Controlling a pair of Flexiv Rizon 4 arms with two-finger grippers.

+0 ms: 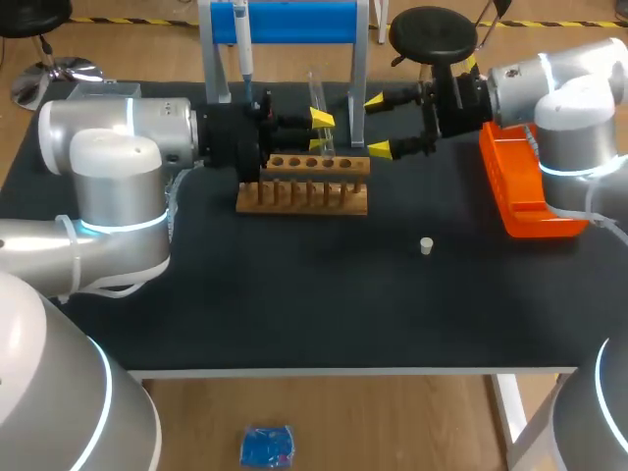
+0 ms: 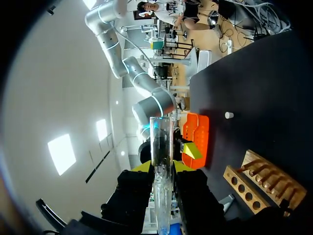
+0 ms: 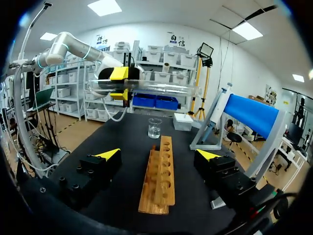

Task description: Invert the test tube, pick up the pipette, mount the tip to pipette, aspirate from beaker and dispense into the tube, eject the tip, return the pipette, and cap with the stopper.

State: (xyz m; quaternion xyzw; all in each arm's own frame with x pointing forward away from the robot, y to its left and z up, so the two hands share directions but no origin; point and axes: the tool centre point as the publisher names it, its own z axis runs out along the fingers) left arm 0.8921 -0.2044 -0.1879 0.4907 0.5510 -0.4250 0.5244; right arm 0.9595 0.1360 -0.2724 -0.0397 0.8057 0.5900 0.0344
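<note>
My left gripper [image 1: 321,132] is shut on a clear test tube [image 1: 318,98] well above the wooden rack [image 1: 304,184]. In the left wrist view the tube [image 2: 161,147] runs straight out between the yellow fingertips [image 2: 141,166]. My right gripper [image 1: 378,125] stands open, facing the tube from the right with nothing in it. From the right wrist view the tube [image 3: 161,89] lies crosswise ahead of my right gripper [image 3: 158,155], beyond the rack [image 3: 159,176]. A beaker [image 3: 154,127] stands past the rack. The pipette [image 1: 242,39] hangs on the blue stand [image 1: 294,22]. A small white stopper [image 1: 426,245] lies on the mat.
An orange tray [image 1: 520,186] sits at the right edge of the table, beside my right arm. The blue stand's grey legs [image 1: 358,88] rise just behind both grippers. The black mat [image 1: 294,294] spreads out in front of the rack.
</note>
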